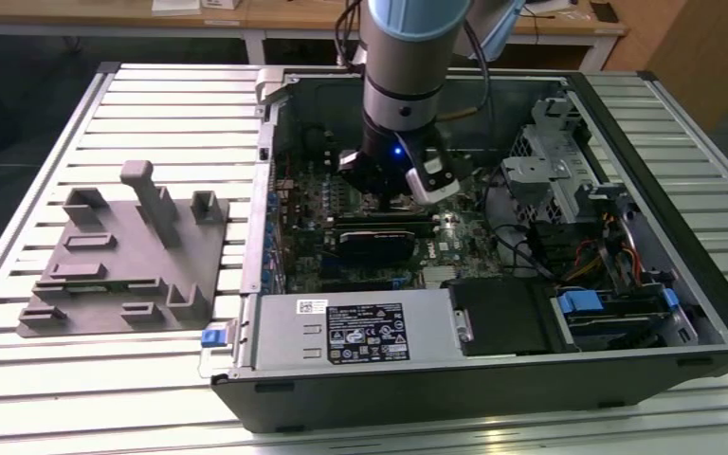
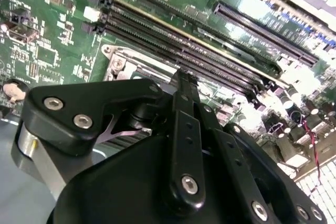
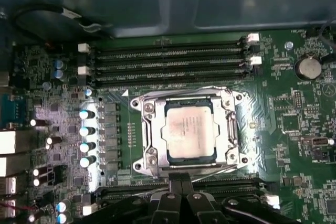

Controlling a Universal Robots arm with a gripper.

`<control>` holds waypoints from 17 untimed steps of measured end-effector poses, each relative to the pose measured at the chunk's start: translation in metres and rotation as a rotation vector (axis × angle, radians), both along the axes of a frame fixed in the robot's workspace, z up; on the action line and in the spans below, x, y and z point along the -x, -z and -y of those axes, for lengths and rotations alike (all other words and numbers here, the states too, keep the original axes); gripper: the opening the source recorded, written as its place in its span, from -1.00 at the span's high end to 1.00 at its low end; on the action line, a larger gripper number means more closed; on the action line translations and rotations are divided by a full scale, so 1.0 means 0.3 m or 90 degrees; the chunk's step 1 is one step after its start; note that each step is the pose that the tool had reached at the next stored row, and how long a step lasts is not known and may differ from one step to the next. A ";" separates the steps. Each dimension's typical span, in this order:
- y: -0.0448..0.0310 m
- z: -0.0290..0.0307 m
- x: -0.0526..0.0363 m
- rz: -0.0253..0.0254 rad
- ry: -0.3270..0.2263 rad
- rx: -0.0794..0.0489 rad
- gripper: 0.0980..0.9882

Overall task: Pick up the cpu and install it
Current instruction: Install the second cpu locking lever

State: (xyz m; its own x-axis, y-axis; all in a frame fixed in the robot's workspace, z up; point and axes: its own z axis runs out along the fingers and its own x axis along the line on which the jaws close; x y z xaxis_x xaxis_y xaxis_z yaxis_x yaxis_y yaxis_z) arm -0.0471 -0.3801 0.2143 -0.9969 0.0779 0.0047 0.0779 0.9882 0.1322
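The cpu [image 3: 190,132], a small square chip with a pale silver face, lies flat inside the metal socket frame [image 3: 144,129] on the green motherboard [image 3: 294,129] in the first wrist view. My gripper [image 3: 181,178] hovers just beside the socket's edge, its two black fingers pressed together with nothing between them. In the exterior view the gripper [image 1: 390,202] hangs down inside the open computer case [image 1: 667,190], over the middle of the board. In the second wrist view the fingers [image 2: 185,85] point at a corner of the socket frame [image 2: 118,59].
A grey plastic tray [image 1: 54,308] with upright blocks lies at the exterior view's left of the case. A black expansion card [image 1: 377,242], the power supply [image 1: 352,332] and a drive cage [image 1: 554,161] crowd the case. Memory slots [image 3: 168,64] run beside the socket.
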 end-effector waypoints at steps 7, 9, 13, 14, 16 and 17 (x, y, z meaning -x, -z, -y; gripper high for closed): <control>0.001 0.029 0.004 0.0000 0.001 -0.009 0.98; 0.002 0.038 0.007 0.0000 0.002 -0.013 0.98; 0.003 0.047 0.026 0.0000 0.002 -0.024 0.98; 0.004 0.048 0.032 0.0000 0.002 -0.027 0.98; 0.006 0.050 0.044 0.0000 0.002 -0.032 0.98; 0.009 0.050 0.049 0.0000 0.002 -0.033 0.98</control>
